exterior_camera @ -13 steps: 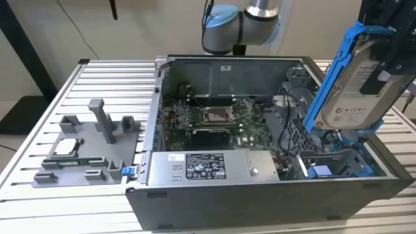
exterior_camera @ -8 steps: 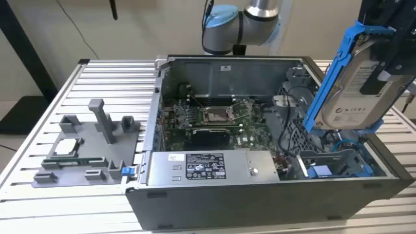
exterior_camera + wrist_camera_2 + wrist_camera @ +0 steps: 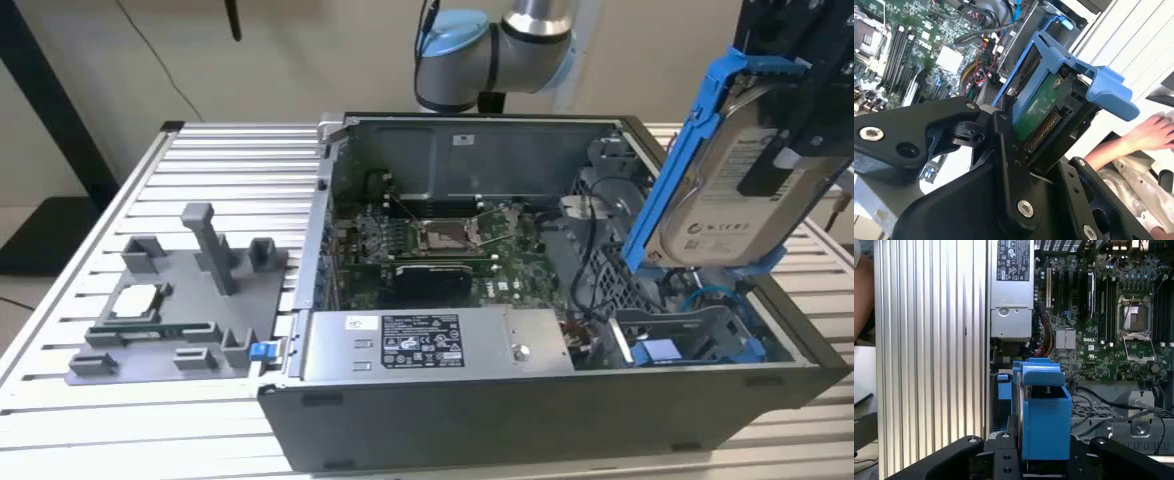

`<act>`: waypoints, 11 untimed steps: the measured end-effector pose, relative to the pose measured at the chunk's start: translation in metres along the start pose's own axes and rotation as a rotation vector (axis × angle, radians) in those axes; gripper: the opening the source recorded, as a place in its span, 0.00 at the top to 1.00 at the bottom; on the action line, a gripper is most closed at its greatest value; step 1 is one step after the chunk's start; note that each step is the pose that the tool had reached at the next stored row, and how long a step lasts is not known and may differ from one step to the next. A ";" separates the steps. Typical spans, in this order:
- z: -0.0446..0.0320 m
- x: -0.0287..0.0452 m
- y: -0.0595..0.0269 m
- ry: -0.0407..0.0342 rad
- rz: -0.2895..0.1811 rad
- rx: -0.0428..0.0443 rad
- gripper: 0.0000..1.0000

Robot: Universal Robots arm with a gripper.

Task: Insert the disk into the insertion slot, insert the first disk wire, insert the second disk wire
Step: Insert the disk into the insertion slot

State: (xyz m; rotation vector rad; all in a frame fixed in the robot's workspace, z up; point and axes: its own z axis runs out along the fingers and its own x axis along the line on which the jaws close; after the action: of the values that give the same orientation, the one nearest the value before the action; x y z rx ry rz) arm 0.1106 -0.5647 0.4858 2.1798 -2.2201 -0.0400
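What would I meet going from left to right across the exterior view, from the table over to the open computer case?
Grey fixture block holding small parts → grey power-supply box → disk in its blue carrier, held up by the claw at the exterior view's right.

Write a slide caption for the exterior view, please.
The tool holds the blue-framed disk above the open computer case, at the exterior view's right.
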 end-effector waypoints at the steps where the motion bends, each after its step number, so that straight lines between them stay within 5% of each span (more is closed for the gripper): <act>1: 0.0010 0.0000 -0.0001 0.0001 0.000 0.0000 1.00; 11: 0.0112 0.0002 -0.0006 0.0001 0.000 0.0000 1.00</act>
State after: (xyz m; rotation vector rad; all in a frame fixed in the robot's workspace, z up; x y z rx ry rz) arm 0.1108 -0.5649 0.4745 2.1800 -2.2200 -0.0399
